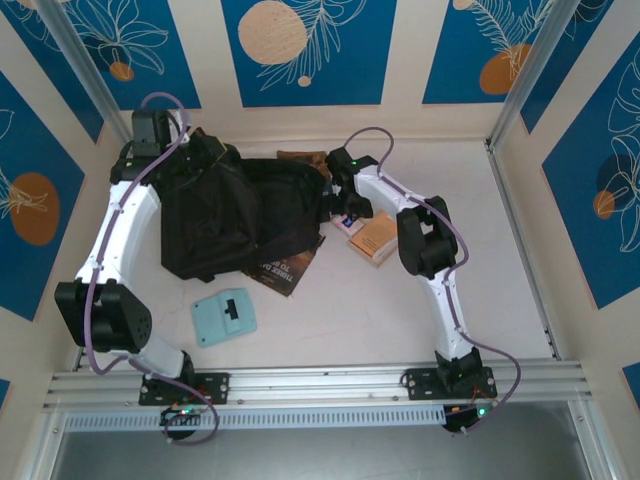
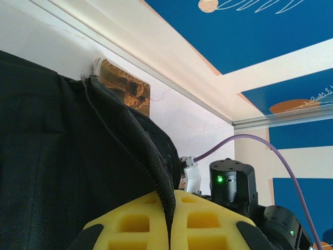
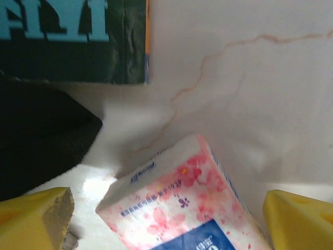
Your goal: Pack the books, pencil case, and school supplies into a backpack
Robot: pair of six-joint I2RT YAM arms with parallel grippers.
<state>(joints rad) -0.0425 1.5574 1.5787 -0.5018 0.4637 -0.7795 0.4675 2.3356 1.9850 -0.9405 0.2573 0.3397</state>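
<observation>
The worktop (image 1: pixel 500 300) is white with faint brownish veins (clearest in the right wrist view). Cream walls (image 1: pixel 408 60) enclose it on three sides, carrying blue panels (image 1: pixel 350 70) printed with orange discs and white leaf outlines. An aluminium rail (image 1: pixel 330 382) runs along the near edge.

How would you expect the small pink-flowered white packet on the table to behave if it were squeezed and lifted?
The packet has rounded corners and a glossy wrapper, so it would probably give a little under a squeeze and might slip. It looks small, so likely light. Its flat faces suggest it would slide on the table, not roll.
</observation>
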